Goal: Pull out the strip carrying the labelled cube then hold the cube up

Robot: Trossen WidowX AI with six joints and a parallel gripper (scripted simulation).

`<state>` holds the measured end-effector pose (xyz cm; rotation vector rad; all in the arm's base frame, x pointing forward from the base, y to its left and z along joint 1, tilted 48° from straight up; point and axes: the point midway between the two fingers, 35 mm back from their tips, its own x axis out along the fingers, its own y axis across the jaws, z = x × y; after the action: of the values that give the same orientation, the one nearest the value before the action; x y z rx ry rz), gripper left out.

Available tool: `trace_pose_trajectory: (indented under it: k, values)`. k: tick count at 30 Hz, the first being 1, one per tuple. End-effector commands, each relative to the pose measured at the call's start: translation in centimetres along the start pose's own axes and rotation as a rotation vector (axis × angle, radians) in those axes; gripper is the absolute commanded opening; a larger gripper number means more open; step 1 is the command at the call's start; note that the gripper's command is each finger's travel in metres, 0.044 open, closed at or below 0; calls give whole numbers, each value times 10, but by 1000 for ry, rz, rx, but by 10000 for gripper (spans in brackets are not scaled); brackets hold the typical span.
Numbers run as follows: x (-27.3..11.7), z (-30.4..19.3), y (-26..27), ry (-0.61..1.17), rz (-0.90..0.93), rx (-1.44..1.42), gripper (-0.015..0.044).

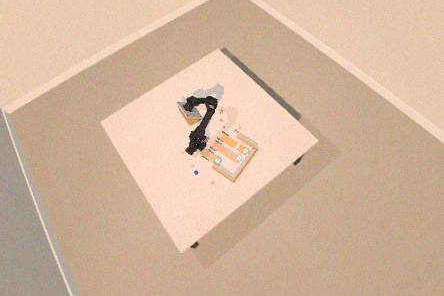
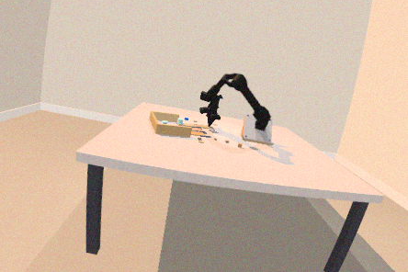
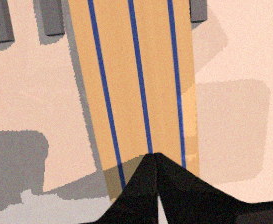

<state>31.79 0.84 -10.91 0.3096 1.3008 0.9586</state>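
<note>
My gripper [image 2: 210,125] [image 3: 153,160] is shut and empty. In the wrist view its tips are over the near end of a light orange strip [image 1: 209,156] [image 3: 124,100] with blue lengthwise lines; whether they touch it is unclear. This strip sticks out of the tray's open side, and a pale green cube [image 1: 218,161] is at its far end. A salmon strip [image 1: 225,151] lies beside it, with another pale green cube [image 1: 239,158] at its end. A third strip [image 1: 229,141] shows a gap before its end piece and cube [image 1: 246,150]. Cube labels are unreadable.
The tray [image 1: 247,163] [image 2: 172,130] has walls around the strips' far ends. Dark grey bars [image 3: 52,17] flank the strips at the open side. A small blue ball [image 1: 196,172] [image 2: 187,119] and small bits lie nearby. A tilted grey panel [image 2: 257,130] stands by the arm's base.
</note>
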Motion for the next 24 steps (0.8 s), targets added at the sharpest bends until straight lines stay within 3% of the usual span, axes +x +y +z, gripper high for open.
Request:
trace_pose_trajectory:
  k: [1,24]
  values:
    - [7,-14,3,28,10,4,0]
    - [5,-50,3,30,9,5,0]
